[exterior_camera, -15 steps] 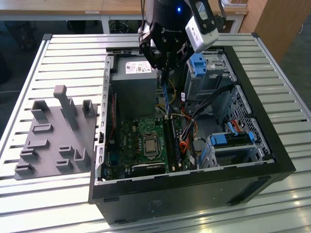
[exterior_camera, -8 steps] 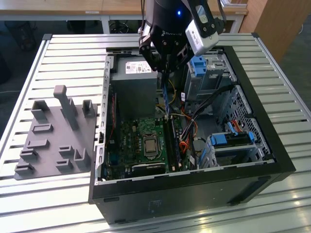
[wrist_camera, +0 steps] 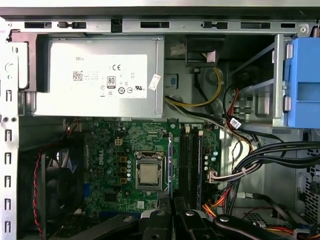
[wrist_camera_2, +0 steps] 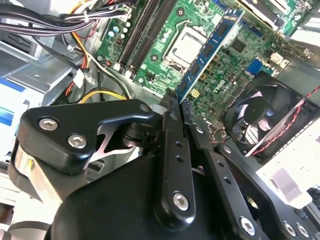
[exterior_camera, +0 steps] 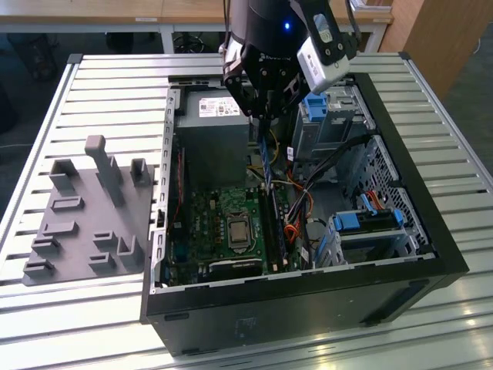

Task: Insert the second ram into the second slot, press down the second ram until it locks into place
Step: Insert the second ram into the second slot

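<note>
The second ram (exterior_camera: 266, 158) is a thin blue stick that hangs on end from my gripper (exterior_camera: 266, 117) inside the open computer case (exterior_camera: 431, 254). My gripper (wrist_camera_2: 180, 99) is shut on one end of the ram (wrist_camera_2: 210, 52), whose free end points down over the green motherboard (wrist_camera_2: 235, 70). In the first wrist view the ram (wrist_camera: 170, 160) shows edge-on between the processor socket (wrist_camera: 148, 175) and the dark memory slots (wrist_camera: 190, 160), beside them and apart from them. The black fingers (wrist_camera: 159, 220) close around its upper end. The slots (wrist_camera_2: 145, 35) run parallel as long dark strips.
A grey power supply (exterior_camera: 212, 116) fills the case's far corner. Cable bundles (wrist_camera: 270, 160) and blue drive bays (exterior_camera: 366, 220) crowd the exterior view's right. A black fan (wrist_camera_2: 265, 115) sits past the motherboard. A grey parts fixture (exterior_camera: 85, 212) lies on the slatted table at the exterior view's left.
</note>
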Controlling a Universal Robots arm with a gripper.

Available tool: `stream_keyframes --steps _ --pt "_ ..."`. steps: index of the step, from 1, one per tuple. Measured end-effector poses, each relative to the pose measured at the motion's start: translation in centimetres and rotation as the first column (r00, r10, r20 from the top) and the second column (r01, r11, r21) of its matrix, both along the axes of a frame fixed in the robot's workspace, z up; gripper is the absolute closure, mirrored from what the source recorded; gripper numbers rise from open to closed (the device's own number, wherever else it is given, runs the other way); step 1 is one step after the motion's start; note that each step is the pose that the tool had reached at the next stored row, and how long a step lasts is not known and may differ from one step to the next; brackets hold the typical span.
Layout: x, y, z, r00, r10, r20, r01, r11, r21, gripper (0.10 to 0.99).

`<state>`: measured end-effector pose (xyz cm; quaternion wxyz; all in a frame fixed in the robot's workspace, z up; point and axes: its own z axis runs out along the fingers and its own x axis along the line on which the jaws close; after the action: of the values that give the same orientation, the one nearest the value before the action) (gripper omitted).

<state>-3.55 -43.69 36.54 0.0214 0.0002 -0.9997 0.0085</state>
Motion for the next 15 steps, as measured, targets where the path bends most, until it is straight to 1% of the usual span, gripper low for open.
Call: stream_keyframes --steps 15 --pt "0.15 0.00 -0.86 1.0000 0.000 0.0000 0.000 1.0000 -0.001 0.949"
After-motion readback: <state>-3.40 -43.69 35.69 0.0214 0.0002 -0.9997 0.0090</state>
